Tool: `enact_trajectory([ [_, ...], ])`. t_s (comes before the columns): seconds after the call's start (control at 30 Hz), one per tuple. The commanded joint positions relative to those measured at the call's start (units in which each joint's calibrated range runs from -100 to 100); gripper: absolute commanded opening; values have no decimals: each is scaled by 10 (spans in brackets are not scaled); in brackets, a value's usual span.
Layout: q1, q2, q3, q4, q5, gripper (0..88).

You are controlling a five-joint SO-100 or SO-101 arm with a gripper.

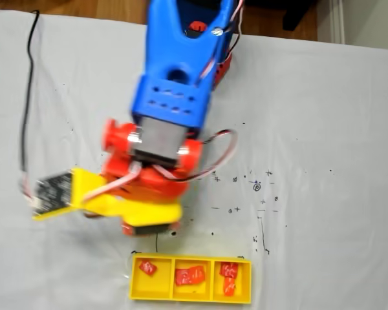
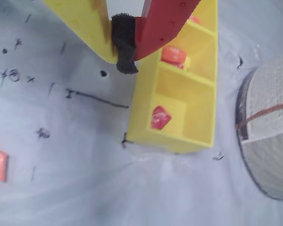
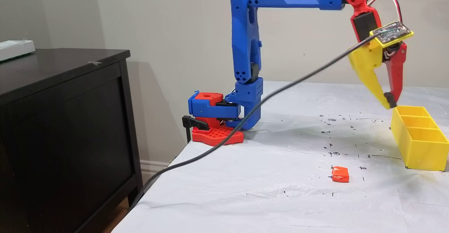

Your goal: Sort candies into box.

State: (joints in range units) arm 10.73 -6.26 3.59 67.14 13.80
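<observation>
Box (image 3: 421, 148) bright yellow, three compartments. Candies in box (image 1: 190, 276) red with white markings; one in the wrist view (image 2: 173, 54) orange. Loose candy (image 3: 340, 174) left of box in a fixed view, orange with white marking. Gripper (image 3: 390, 103): one finger yellow, other red, black pad at tip. Arm (image 3: 245, 50) blue with red joints; base (image 3: 214, 134) red. Cloth (image 3: 280, 191) under box white, scattered black pen marks. Cable (image 3: 245, 120) black. Cabinet (image 3: 63, 120) far left of box, black-brown.

Candies (image 1: 190, 276) lie in the box (image 1: 137, 284); one candy (image 3: 340, 174) lies outside.
</observation>
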Motion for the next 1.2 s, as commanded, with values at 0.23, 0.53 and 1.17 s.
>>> enact_trajectory([
  [0.23, 90, -17, 27, -18, 59, 2],
  [0.53, 132, -27, 105, -35, 91, 2],
  [1.17, 174, -22, 158, -72, 125, 245],
])
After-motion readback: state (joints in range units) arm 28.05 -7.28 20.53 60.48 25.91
